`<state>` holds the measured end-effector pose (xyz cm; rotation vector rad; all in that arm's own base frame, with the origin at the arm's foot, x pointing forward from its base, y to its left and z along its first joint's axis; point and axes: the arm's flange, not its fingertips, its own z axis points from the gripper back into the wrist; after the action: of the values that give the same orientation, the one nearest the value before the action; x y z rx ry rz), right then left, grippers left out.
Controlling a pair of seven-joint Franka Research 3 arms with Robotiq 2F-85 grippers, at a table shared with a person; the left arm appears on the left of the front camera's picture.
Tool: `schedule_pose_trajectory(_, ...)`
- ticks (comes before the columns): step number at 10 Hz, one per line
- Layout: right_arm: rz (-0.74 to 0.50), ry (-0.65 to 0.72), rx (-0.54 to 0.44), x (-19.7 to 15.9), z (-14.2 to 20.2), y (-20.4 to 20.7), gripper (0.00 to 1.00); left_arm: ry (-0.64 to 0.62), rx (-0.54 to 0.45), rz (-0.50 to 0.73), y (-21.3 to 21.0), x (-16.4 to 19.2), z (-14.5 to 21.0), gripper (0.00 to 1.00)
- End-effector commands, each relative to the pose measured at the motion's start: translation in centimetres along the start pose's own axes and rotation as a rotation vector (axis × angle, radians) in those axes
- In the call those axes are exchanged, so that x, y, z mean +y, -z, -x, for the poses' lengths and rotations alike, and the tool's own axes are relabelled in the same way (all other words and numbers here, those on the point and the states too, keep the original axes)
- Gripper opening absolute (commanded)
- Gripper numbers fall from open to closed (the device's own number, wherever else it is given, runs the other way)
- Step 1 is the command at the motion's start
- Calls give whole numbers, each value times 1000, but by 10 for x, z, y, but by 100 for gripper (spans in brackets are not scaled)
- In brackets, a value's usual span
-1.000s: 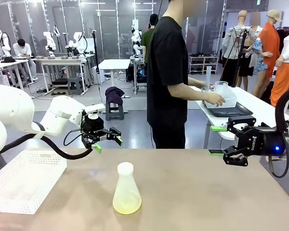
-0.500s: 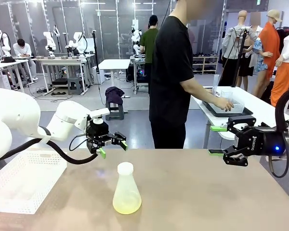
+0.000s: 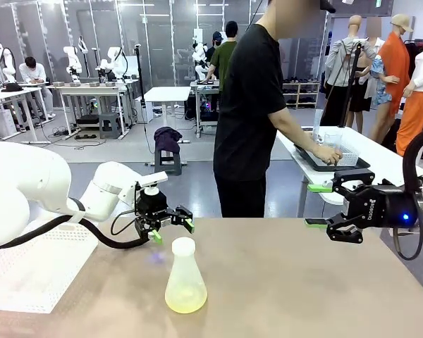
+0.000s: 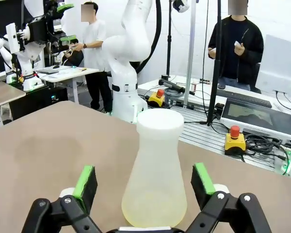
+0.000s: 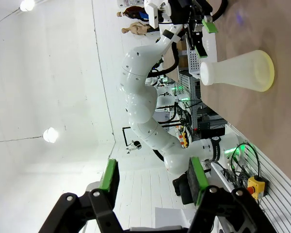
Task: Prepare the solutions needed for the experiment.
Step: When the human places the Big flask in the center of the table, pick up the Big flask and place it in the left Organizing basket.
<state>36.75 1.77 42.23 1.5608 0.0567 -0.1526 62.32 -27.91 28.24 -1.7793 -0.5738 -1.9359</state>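
A frosted conical flask (image 3: pixel 185 274) stands upright near the table's front middle, with the solutions (image 3: pixel 185 301) as a thin pale yellow-green layer at its bottom. My left gripper (image 3: pixel 173 230) hovers open just behind and left of the flask's neck. In the left wrist view the flask (image 4: pixel 155 165) stands close ahead between the spread green fingers (image 4: pixel 86 179), and the liquid (image 4: pixel 154 213) shows at its base. My right gripper (image 3: pixel 315 205) hangs open and empty above the table's right part. The right wrist view shows the flask (image 5: pixel 237 73) sideways and far off beyond its open gripper (image 5: pixel 153 178).
A white mesh basket (image 3: pixel 21 274) sits at the table's left edge. The brown table (image 3: pixel 303 282) is bare to the right of the flask. A person (image 3: pixel 250 105) stands at the far side, hands at a dark tray (image 3: pixel 335 163) on a side table.
My left gripper has moved right and down, closing in on the flask's neck. The right arm has stayed still. The person has leaned toward the side table.
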Motion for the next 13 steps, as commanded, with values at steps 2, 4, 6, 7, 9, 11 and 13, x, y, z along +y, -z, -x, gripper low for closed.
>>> schedule_pose_trajectory(2,-8,0,0,0,0,1,73,63,-35,69,3,4,9,100)
schedule_pose_trajectory(4,-8,0,0,0,0,1,73,54,-61,98,17,5,15,100)
schedule_pose_trajectory(6,-8,0,0,0,0,1,73,61,-77,118,36,9,20,100)
schedule_pose_trajectory(7,-8,0,0,0,0,1,73,55,-85,119,43,10,23,100)
schedule_pose_trajectory(9,-8,0,0,0,0,1,73,49,-100,132,55,7,25,100)
schedule_pose_trajectory(11,-8,0,0,0,0,1,73,34,-116,163,66,3,27,100)
schedule_pose_trajectory(13,-8,0,0,0,0,1,73,12,-128,206,80,-2,27,100)
